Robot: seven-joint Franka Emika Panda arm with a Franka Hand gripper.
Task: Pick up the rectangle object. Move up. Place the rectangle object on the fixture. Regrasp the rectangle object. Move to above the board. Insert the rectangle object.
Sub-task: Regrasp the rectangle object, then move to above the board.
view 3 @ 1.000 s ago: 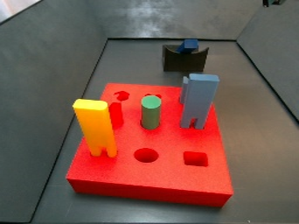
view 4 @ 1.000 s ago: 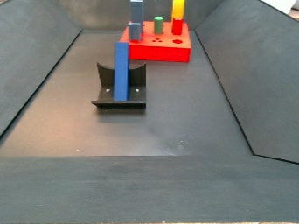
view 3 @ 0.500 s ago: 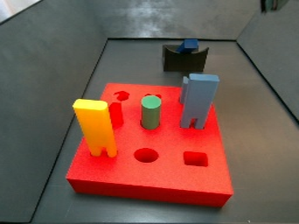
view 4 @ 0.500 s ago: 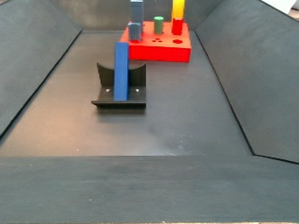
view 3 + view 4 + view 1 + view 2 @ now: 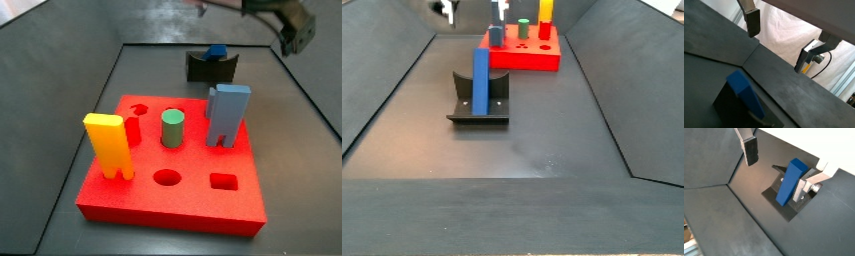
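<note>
The rectangle object point(image 5: 480, 80) is a dark blue bar leaning at a slant in the fixture point(image 5: 480, 112), the dark bracket on the floor. In a side view only its top point(image 5: 214, 51) shows above the fixture point(image 5: 210, 69). My gripper point(image 5: 472, 8) hangs open high above the bar, at the frame's edge, and shows blurred in a side view point(image 5: 287, 30). Both wrist views look down past the spread fingers point(image 5: 750, 151) at the bar point(image 5: 789, 182) point(image 5: 745, 92), with nothing between the pads. The red board point(image 5: 174, 200) lies apart from the fixture.
In the board stand a yellow two-legged block point(image 5: 107, 145), a green cylinder point(image 5: 173, 128) and a lighter blue two-legged block point(image 5: 227, 113). Open round and square holes show near its front. Dark sloping walls point(image 5: 382, 90) enclose the floor on both sides.
My gripper has come into both side views at the top edge; earlier only its tip showed, in one of them. The bar, fixture and board have not moved.
</note>
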